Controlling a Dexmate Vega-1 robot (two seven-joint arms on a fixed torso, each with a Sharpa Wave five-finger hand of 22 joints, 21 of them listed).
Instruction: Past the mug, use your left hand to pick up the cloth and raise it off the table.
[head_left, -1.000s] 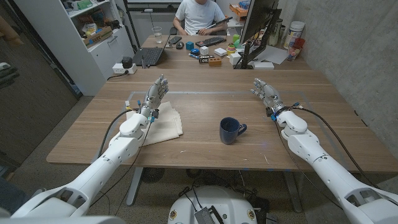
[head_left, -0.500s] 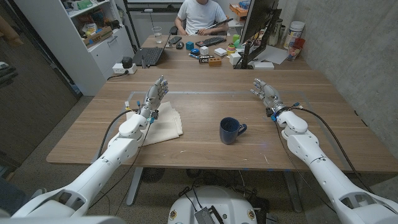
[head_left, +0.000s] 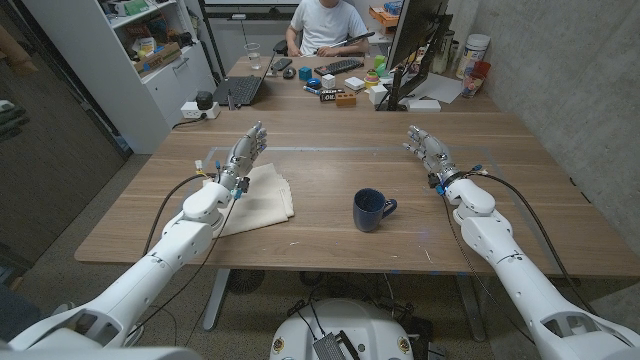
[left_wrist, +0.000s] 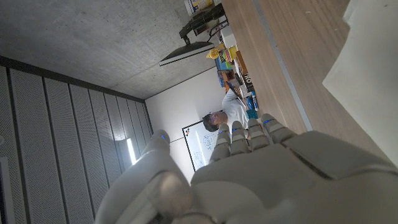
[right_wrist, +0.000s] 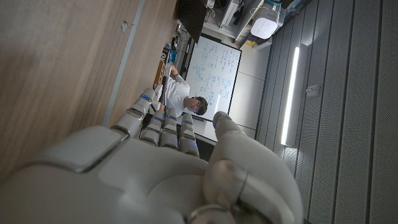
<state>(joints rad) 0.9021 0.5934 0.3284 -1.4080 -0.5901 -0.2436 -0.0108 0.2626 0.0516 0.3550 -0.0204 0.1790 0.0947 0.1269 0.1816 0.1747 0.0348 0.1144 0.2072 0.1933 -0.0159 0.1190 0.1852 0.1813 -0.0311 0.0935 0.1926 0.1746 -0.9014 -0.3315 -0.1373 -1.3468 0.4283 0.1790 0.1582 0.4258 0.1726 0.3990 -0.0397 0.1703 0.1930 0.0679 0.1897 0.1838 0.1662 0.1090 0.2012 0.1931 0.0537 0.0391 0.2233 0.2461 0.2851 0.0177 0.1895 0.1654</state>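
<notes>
L hand (head_left: 243, 155) open, fingers straight, nothing held, poised over far edge of beige cloth (head_left: 262, 196), which lies flat on table (head_left: 330, 250) left of blue mug (head_left: 371, 210). Approach step, no grasp yet. Next I need to drop fingers onto cloth, pinch, lift; R hand (head_left: 427, 148) open, idle.

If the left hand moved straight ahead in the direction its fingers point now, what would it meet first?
Probably nothing soon. The left hand points away over bare table, with the cloth under and behind it. Further along that line lies a laptop on the far desk, though depth is hard to judge.
</notes>
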